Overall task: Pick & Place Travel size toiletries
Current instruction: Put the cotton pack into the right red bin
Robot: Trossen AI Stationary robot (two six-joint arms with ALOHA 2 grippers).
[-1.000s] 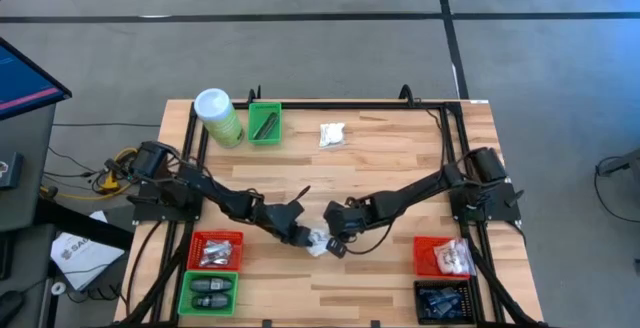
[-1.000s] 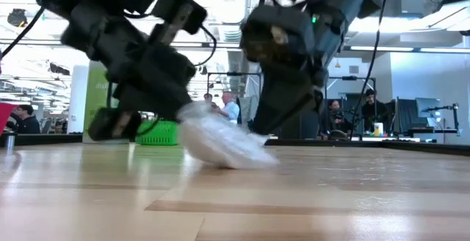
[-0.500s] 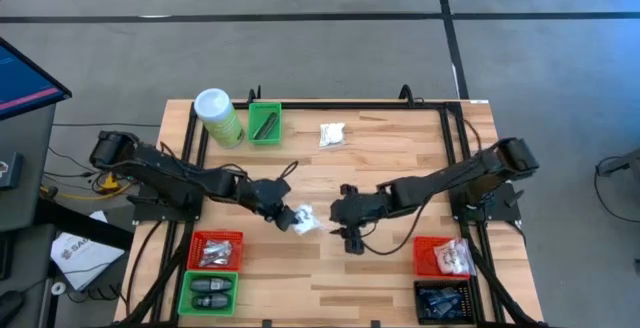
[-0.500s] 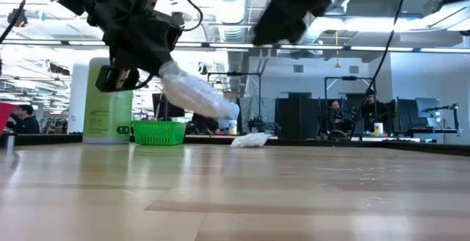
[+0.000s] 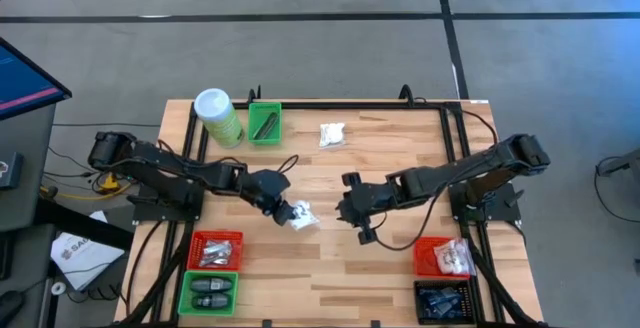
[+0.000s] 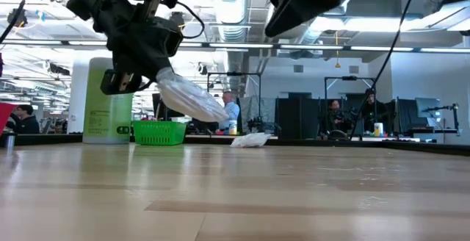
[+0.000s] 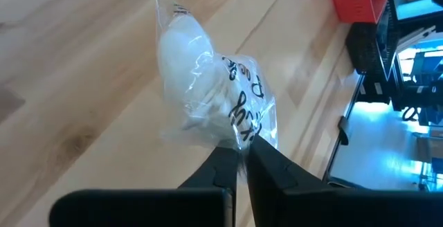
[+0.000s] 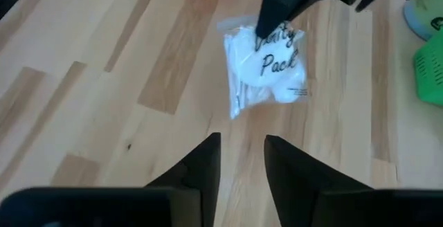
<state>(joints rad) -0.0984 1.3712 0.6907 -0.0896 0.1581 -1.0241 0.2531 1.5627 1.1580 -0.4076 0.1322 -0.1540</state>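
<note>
Wide wooden counter point(image 5: 400, 158) with sorting bins point(image 5: 216, 251) along its near edge already holding toiletries, so judged partly done. Left gripper point(image 5: 285, 209) raised mid-counter, jaws clenched on a clear vanity-pack sachet point(image 5: 301, 216) hanging clear of the wood; right gripper point(image 5: 358, 222) just beside, jaws parted and empty. One white sachet point(image 5: 332, 135) left lying near the far edge, not yet sorted.

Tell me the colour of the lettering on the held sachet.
Black, on the clear-and-white sachet; right wrist view shows it best.
</note>
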